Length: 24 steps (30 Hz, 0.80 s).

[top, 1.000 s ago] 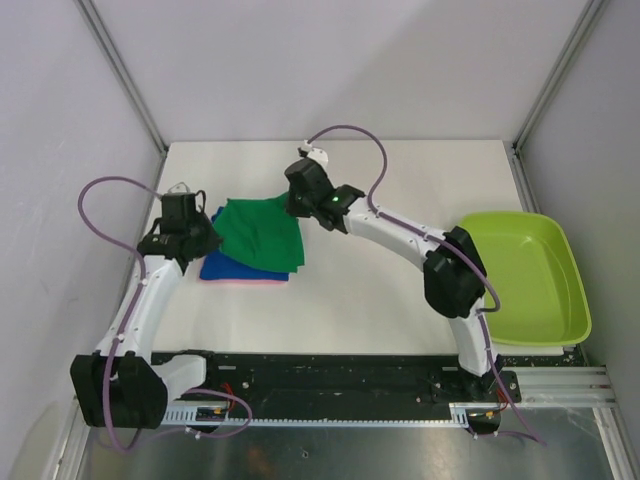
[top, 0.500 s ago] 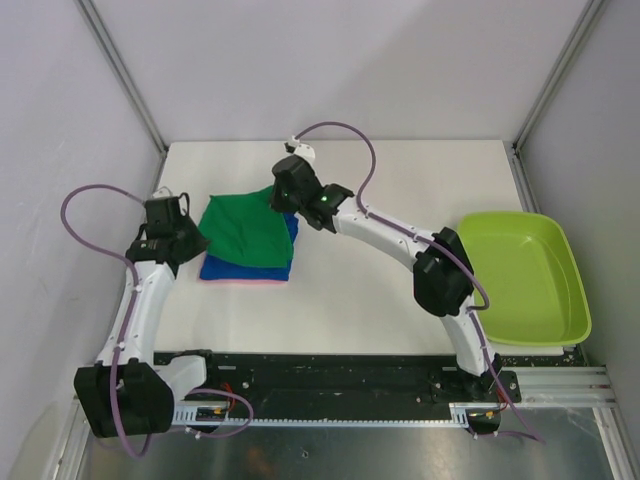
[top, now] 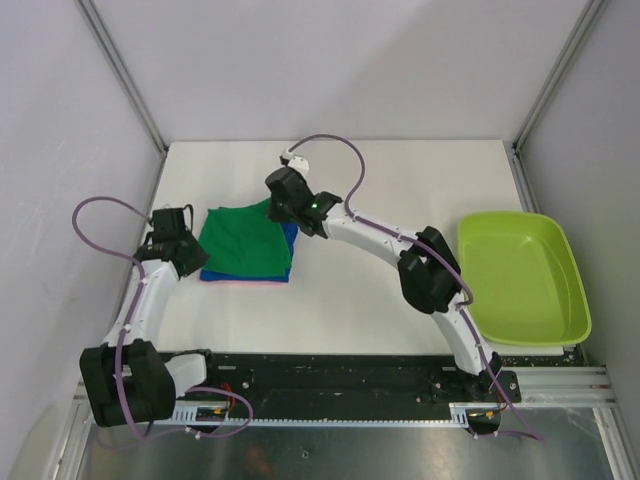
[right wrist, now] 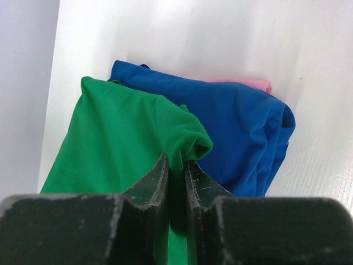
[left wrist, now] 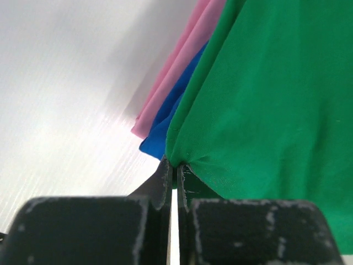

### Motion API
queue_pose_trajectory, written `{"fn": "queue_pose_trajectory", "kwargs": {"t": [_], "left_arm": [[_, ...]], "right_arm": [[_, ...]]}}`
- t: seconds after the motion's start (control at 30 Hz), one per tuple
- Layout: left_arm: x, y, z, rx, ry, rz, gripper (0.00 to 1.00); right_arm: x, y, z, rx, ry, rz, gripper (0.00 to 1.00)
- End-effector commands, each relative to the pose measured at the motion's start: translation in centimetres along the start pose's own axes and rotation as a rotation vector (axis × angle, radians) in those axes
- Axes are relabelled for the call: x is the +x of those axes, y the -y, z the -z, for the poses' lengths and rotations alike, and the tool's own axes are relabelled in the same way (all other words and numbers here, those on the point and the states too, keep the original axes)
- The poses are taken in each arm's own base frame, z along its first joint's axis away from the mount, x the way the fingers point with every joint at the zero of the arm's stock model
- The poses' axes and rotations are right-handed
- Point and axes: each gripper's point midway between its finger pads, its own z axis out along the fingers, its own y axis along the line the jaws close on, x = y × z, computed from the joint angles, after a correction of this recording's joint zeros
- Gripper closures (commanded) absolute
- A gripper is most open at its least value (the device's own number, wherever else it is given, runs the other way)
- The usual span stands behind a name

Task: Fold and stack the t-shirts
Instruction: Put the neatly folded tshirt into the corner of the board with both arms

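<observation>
Since both arms have swung toward the left of the frame within the last second, the dark green t-shirt (top: 245, 240) no longer hangs skewed to the right of the royal blue t-shirt (top: 240, 274) but covers most of it. Stacking therefore looks nearly complete, with lowering and release judged to remain. Nearest, at the lower right, the rigid glossy lime-green tub (top: 520, 275) stands well apart from the work. Next, the left fingers (top: 196, 258) are fully closed, pinching the green shirt's near-left corner; the left wrist view shows the cloth puckering into fine creases there. The blue shirt lies folded flat on the white surface (top: 400, 180), a thin pink edge (top: 245, 282) along its near side. Both shirts are soft matte knit, and the green one forms a rough quadrilateral. Farther back, the right fingers (top: 274, 206) are closed to a narrow gap on a rolled green corner.
</observation>
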Motion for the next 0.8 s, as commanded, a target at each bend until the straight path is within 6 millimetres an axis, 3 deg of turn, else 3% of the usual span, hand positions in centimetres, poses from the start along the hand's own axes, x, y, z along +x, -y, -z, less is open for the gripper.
{"fn": "queue_pose_trajectory", "kwargs": {"t": [0.0, 0.3, 0.6, 0.67, 0.7, 0.77], "left_arm": [[-0.9, -1.3, -0.6, -0.051, 0.041, 0.008, 1.0], [-1.4, -1.8, -0.9, -0.073, 0.043, 0.049, 1.0], [-1.3, -2.8, -1.1, -0.098, 0.036, 0.071, 1.0], [-1.0, -2.9, -1.3, -0.101, 0.027, 0.071, 1.0], [-1.0, -3.0, -1.3, -0.103, 0.026, 0.07, 0.97], [-1.3, -3.1, -1.1, -0.106, 0.039, 0.07, 0.73]], "right_arm": [[-1.5, -1.0, 0.0, -0.02, 0.052, -0.028, 1.0], [-3.0, 1.3, 0.5, 0.039, 0.09, -0.046, 1.0], [-3.3, 2.0, 0.3, 0.05, 0.088, -0.057, 1.0], [-3.2, 2.3, 0.2, 0.055, 0.077, -0.062, 0.92], [-3.2, 2.4, 0.2, 0.056, 0.073, -0.063, 0.83], [-3.4, 2.6, 0.3, 0.061, 0.069, -0.06, 0.63]]}}
